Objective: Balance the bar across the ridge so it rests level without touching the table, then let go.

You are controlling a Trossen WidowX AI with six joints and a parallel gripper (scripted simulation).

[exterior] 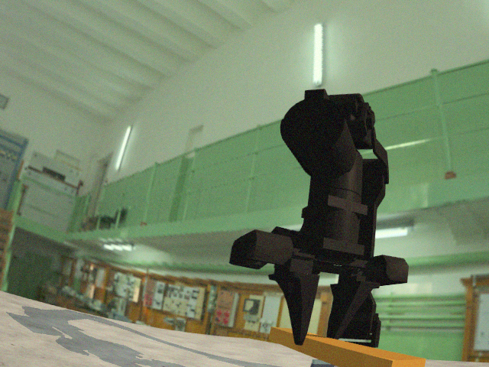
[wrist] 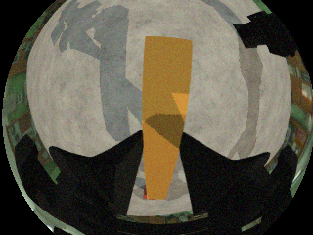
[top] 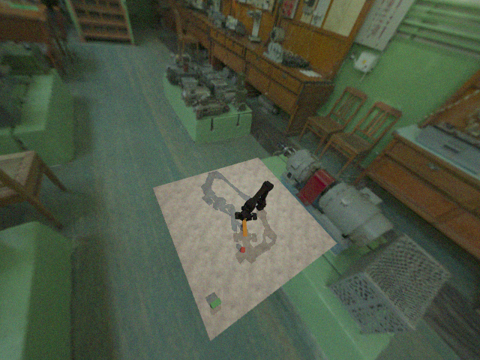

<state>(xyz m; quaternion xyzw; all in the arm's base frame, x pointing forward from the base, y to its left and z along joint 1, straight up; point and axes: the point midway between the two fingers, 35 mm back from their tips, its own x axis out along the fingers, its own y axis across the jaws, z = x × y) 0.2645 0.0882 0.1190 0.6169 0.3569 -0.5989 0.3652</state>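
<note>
The orange bar [top: 244, 228] [exterior: 347, 349] [wrist: 163, 73] is held between the fingers of my gripper [top: 244, 220] [exterior: 318, 339] [wrist: 162, 135], which is shut on it and points down from above. The bar sits low over the pale table top [top: 290, 240] [wrist: 220, 98]. In the wrist view it runs lengthwise between the two fingers. A small blue-grey piece [exterior: 322, 362] shows just under the bar in the exterior view, and may be the ridge. The rest of it is hidden by the bar and the frame edge. I cannot tell whether the bar touches it.
A small red block [top: 242, 250] lies a little beyond the near end of the bar in the top view. A green and grey block [top: 214, 302] is near the table's front corner. Arm shadows fall across the table on both sides of the bar.
</note>
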